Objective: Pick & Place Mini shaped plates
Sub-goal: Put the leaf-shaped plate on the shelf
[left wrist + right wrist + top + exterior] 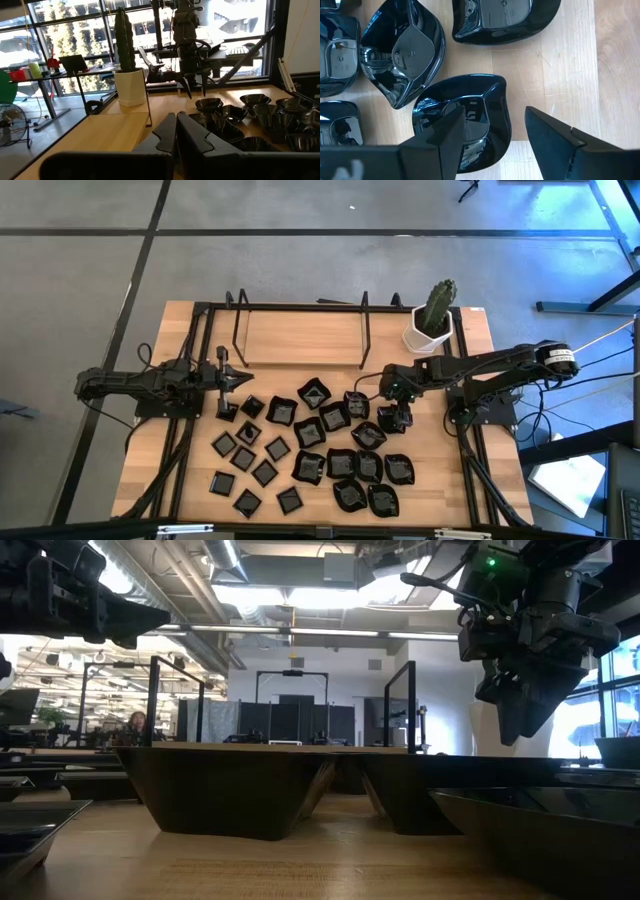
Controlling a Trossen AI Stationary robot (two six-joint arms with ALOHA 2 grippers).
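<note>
Several glossy black mini shaped plates lie flat on the wooden table, small flat squares toward the left and larger rimmed and wavy-edged ones toward the right. My right gripper points steeply down and hangs open above a wavy-edged plate. One finger stands over the plate's bowl and the other over bare wood; in the low view this gripper is clear of the table. My left gripper waits level and shut at the table's left, touching nothing.
A white pot with a cactus stands at the far right corner, just behind my right arm. A black wire rack spans the far middle of the table. Bare wood shows beyond the plates, toward the rack.
</note>
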